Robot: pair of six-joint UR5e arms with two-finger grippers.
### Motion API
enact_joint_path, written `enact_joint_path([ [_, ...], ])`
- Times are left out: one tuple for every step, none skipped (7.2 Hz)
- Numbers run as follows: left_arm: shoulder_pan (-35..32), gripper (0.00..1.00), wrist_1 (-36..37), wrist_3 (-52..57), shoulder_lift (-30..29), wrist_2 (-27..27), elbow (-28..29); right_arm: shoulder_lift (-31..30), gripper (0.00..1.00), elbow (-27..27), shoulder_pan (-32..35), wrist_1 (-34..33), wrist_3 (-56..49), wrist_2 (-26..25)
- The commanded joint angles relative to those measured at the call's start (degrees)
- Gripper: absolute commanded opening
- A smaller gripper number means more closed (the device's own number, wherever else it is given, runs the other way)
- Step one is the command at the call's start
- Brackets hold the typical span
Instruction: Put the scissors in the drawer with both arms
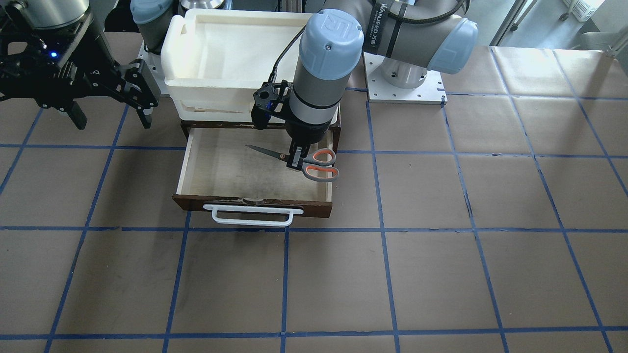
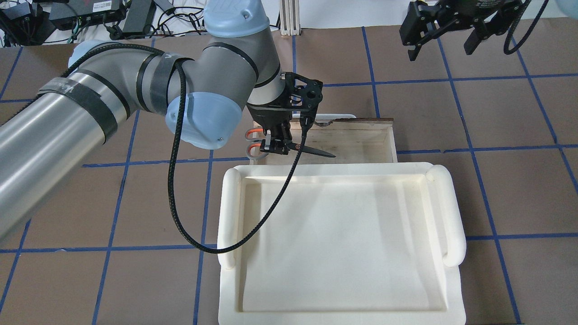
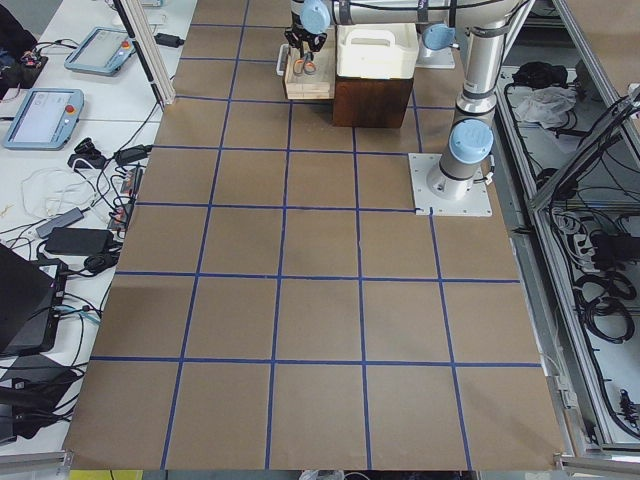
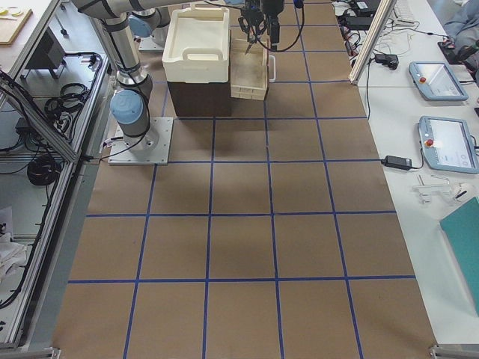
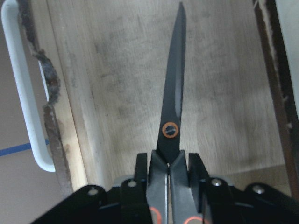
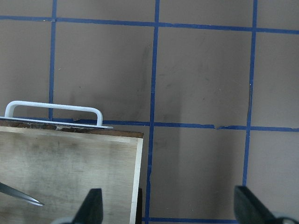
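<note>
My left gripper (image 1: 296, 159) is shut on the scissors (image 1: 321, 164) near their pivot. It holds them level over the open drawer (image 1: 216, 169). The steel blades point across the pale plywood floor. The grey, orange-lined handles hang over the drawer's side wall. In the left wrist view the blades (image 5: 174, 93) stick out from between my fingers (image 5: 160, 175) above the drawer floor (image 5: 107, 84). I cannot tell if the scissors touch the wood. My right gripper (image 1: 112, 117) is open and empty, high beside the drawer. It also shows in the overhead view (image 2: 440, 47).
A white foam tray (image 2: 343, 248) sits on the dark cabinet behind the drawer. The drawer's white bar handle (image 1: 252, 215) faces the table's far side. Brown paper with blue tape lines (image 1: 441, 245) covers the table.
</note>
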Motion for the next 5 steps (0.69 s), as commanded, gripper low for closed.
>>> enact_joint_path([
  [-1.42, 0.00, 1.15, -0.31, -0.66, 0.08, -0.90, -0.10, 1.00, 0.32, 0.00, -0.15, -0.40, -0.44],
  [-1.69, 0.00, 2.72, -0.31, -1.45, 0.08, -0.90, -0.11, 1.00, 0.32, -0.09, -0.24, -0.40, -0.45],
  [-1.87, 0.00, 3.78, -0.31, -2.24, -0.01, -0.90, -0.11, 1.00, 0.32, -0.09, -0.16, -0.40, -0.45],
  [-1.96, 0.00, 3.88, -0.31, -2.60, 0.08, -0.90, -0.11, 1.00, 0.32, -0.09, -0.07, -0.40, -0.45],
  [-2.05, 0.06, 3.80, -1.01, -2.69, 0.08, -0.98, -0.02, 1.00, 0.49, 0.00, 0.19, -0.32, -0.10],
])
